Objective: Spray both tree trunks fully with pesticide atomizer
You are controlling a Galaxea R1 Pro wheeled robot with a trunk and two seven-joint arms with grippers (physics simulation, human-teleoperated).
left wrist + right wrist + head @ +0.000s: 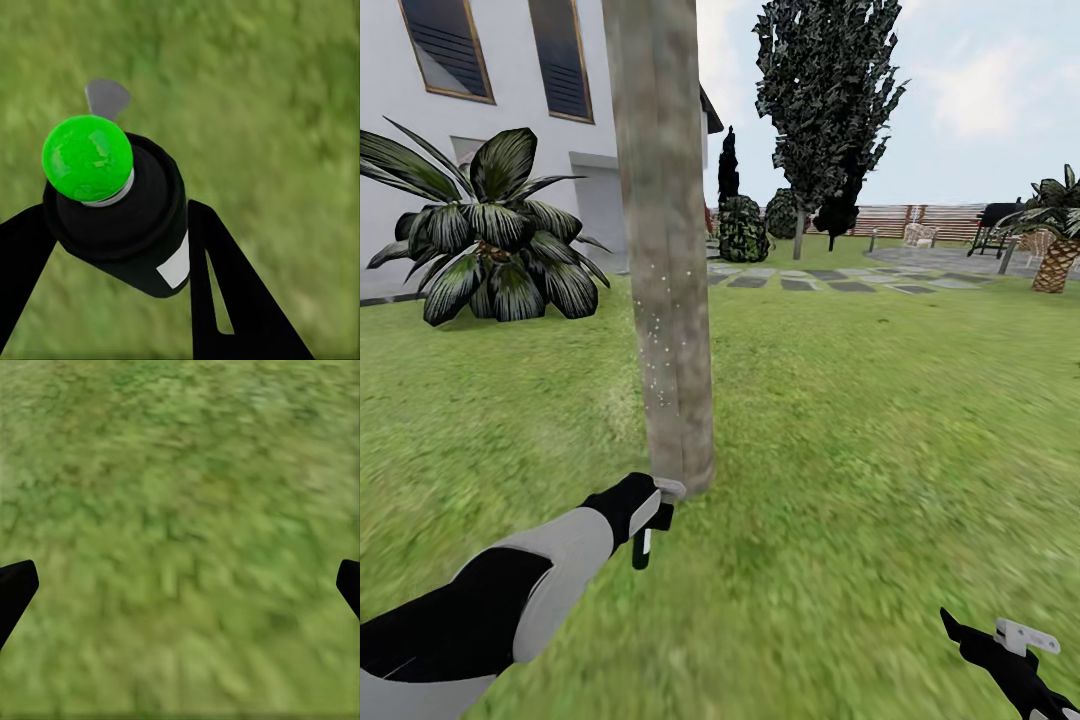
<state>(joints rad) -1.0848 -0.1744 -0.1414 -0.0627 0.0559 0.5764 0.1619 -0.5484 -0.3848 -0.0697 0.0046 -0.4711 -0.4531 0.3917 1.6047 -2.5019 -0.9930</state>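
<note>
A thick mottled grey-brown tree trunk (665, 250) rises from the grass floor (840, 440) straight ahead, with pale specks scattered over its lower part. My left gripper (650, 515) is at the foot of the trunk, shut on the pesticide atomizer (643, 545). In the left wrist view the atomizer (127, 217) is a dark cylinder with a bright green tip, held between the two black fingers of the left gripper (120, 251) over grass. My right gripper (1010, 650) hangs low at the right, open over bare grass (180, 510).
A broad-leaved plant (500, 240) and the white house (420, 150) stand to the left. Beyond the trunk are grey paving stones (830, 280), a dark narrow tree (820, 100), the slat fence (930, 220) and a palm (1060, 250). Open lawn lies to the right.
</note>
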